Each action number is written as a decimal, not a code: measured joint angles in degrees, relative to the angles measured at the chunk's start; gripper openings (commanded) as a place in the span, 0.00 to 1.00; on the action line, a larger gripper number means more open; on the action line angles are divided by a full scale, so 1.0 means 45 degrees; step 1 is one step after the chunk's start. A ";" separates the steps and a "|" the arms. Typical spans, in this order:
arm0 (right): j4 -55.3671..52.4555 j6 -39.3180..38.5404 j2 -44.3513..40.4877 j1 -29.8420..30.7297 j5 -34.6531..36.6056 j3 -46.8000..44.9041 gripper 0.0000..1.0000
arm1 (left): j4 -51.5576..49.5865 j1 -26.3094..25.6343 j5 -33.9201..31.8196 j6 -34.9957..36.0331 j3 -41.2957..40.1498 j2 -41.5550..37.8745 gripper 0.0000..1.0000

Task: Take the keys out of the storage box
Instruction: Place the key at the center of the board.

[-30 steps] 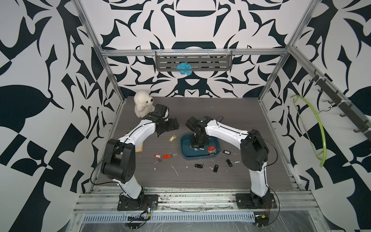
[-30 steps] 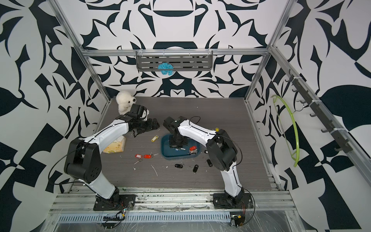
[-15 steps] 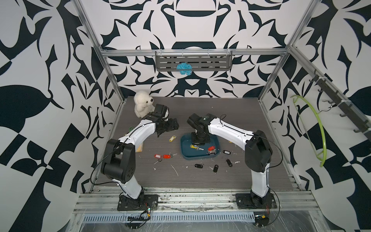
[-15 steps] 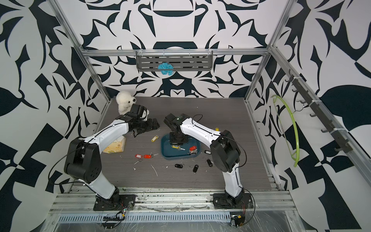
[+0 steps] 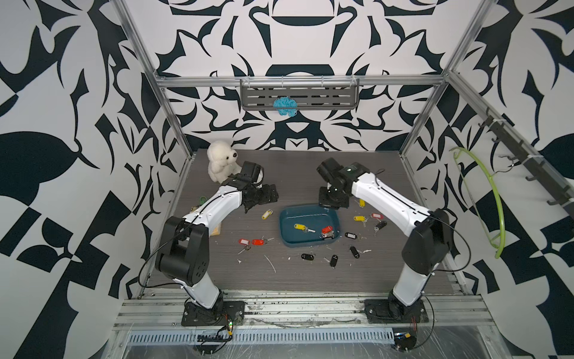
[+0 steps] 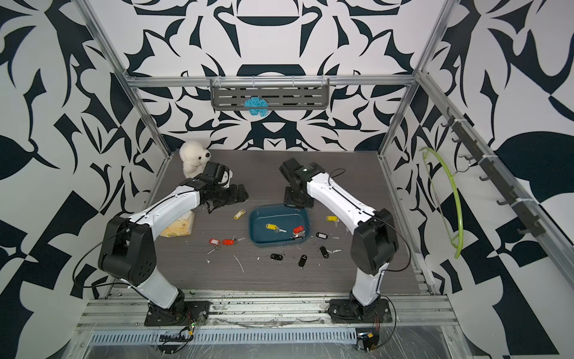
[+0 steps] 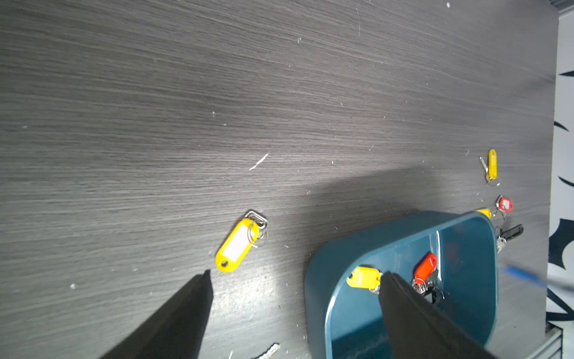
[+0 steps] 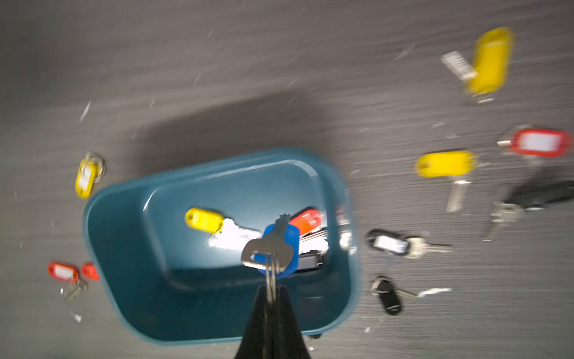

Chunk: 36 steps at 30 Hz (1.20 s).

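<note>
Nearest me, black-tagged keys [image 5: 307, 256] lie scattered on the table [image 5: 279, 279], with a red-tagged pair [image 5: 251, 241] off to the left. Just behind sits the storage box [image 5: 306, 214], and look, a yellow-tagged key [image 5: 299, 227] and a red-tagged key [image 5: 326, 230] are lying inside it. More loose keys [image 5: 360, 218] lie on the table right of the box. Above its far rim hangs the right gripper [image 8: 271, 290], fingers pinched tight on the ring of a blue-tagged key [image 8: 279, 245] dangling beneath. Over on the left, the left gripper [image 7: 295, 275] hovers empty, fingers spread wide, with another yellow-tagged key [image 7: 237, 245] on the table just beside it. In the far corner, a white bear [image 5: 221, 161].
</note>
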 measured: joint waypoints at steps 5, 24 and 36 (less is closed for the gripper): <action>-0.0097 -0.0160 -0.1443 -0.2297 0.0695 -0.1428 0.00 | -0.0102 -0.0393 -0.0180 0.0068 0.0005 -0.0044 0.92; 0.2550 -0.1098 0.0719 -0.7762 -0.0253 -0.2093 0.00 | -0.0724 -0.1515 -0.0636 0.0136 0.0277 -0.0452 0.92; 0.3900 -0.1083 0.3517 -0.8383 -0.1477 -0.0797 0.27 | -0.1253 -0.2560 -0.1005 0.0262 0.0510 -0.0500 0.92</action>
